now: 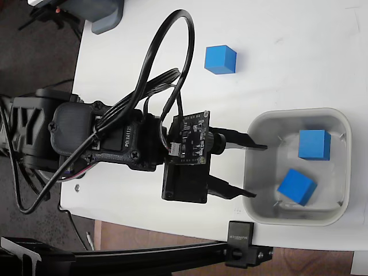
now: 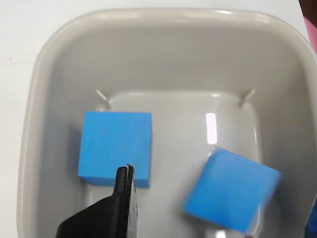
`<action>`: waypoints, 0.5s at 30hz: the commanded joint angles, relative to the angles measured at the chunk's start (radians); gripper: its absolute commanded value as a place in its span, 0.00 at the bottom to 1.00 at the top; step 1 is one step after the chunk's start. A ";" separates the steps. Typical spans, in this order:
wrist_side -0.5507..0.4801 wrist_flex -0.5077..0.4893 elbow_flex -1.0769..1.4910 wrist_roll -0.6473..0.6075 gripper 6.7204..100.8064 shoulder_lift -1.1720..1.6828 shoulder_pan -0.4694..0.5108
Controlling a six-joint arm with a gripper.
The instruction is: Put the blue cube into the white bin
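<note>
My end effector [image 1: 260, 170] hung spread and empty over the off-white rounded plastic bin [image 1: 261, 123], which held two blue cubes. The remaining bright-blue matte cube [image 1: 220, 60] sat on the white bench [image 1: 287, 52], well left of my fingers.

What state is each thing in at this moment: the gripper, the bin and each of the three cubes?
gripper: open, empty, fingers at the bin's near rim
white bin: upright on the table, holding two cubes
square-on cube in bin: resting flat on the floor
skewed cube in bin: turned at an angle, blurred in the wrist view
cube on table: outside the bin, untouched
</note>
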 commanded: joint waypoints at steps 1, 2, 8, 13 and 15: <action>0.015 0.000 -0.003 -0.003 0.99 0.133 -0.015; 0.015 -0.009 0.037 -0.003 0.99 0.167 -0.020; 0.005 -0.058 0.331 0.011 0.99 0.413 -0.044; 0.028 -0.069 0.551 0.025 0.99 0.604 -0.118; 0.040 -0.089 0.652 0.035 0.99 0.678 -0.155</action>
